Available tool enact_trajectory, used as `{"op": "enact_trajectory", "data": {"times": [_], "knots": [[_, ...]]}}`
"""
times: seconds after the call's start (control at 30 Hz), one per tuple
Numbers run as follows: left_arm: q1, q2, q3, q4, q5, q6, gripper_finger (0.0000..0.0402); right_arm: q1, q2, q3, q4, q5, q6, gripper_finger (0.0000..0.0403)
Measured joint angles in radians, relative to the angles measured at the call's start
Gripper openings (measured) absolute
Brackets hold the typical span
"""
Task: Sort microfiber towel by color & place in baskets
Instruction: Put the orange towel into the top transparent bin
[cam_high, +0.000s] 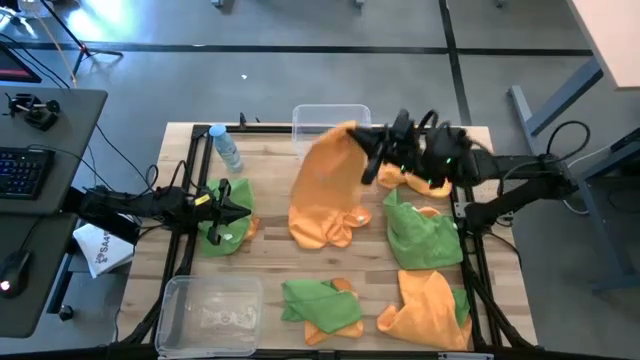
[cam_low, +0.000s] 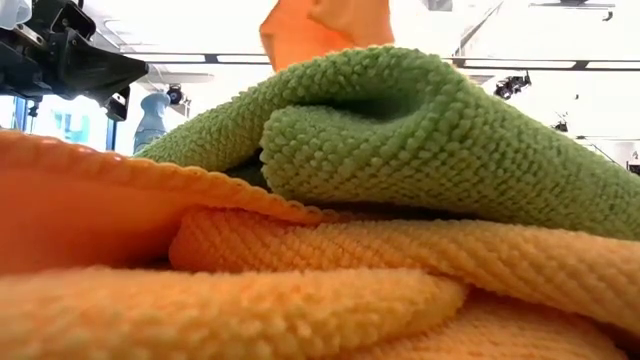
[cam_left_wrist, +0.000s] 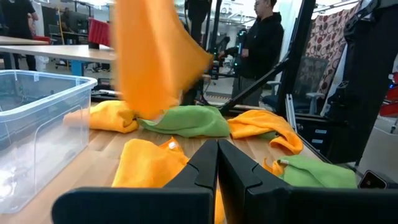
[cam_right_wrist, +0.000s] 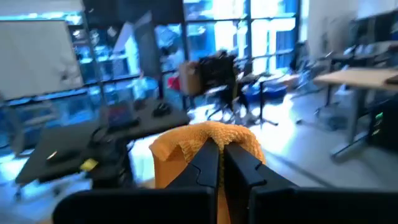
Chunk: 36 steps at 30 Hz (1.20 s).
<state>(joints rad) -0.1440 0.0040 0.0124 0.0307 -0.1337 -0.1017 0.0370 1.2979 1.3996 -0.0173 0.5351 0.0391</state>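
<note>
An orange microfiber towel hangs from my right gripper, which is raised over the table's far middle and shut on it. Just beyond it at the far edge stands one clear basket; the other basket is at the near left corner. More towels lie loose: green on orange, orange, green, orange. My left gripper waits shut and level at the table's left, above a green and orange towel. My right gripper pinches a bunched fold at the orange towel's top between its two fingers, which point level toward the table's left. The towel hangs below the fingers in slack folds. Whether its lower end touches the table, I cannot tell.
A small clear water bottle stands at the far left near the left arm. In the low view a green towel on an orange one fills the foreground. A person stands in the room beyond the table.
</note>
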Motion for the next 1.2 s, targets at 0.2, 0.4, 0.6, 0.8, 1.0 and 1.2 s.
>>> {"op": "enact_trajectory", "data": {"times": [0.2,0.4,0.6,0.8,1.0,1.2], "knots": [[0.0,0.003,0.0,-0.001,-0.003,0.0,0.0,-0.087,0.086,0.191,0.077,-0.093,-0.11,0.0001],[0.0,0.005,0.0,0.0,-0.006,0.0,0.0,-0.17,0.246,0.433,-0.016,-0.098,-0.206,0.0001],[0.0,0.006,0.0,0.0,-0.007,0.0,0.0,-0.237,0.352,0.599,-0.25,0.032,-0.198,0.0],[0.0,0.006,0.0,0.0,-0.007,0.0,0.0,-0.31,0.393,0.613,-0.418,0.068,-0.088,0.0],[0.0,0.006,0.0,0.0,-0.007,0.0,0.0,-0.36,0.45,0.615,-0.504,-0.006,0.019,0.0],[0.0,0.006,0.0,0.0,-0.007,0.0,0.0,-0.382,0.53,0.615,-0.643,-0.072,0.148,0.0]]}}
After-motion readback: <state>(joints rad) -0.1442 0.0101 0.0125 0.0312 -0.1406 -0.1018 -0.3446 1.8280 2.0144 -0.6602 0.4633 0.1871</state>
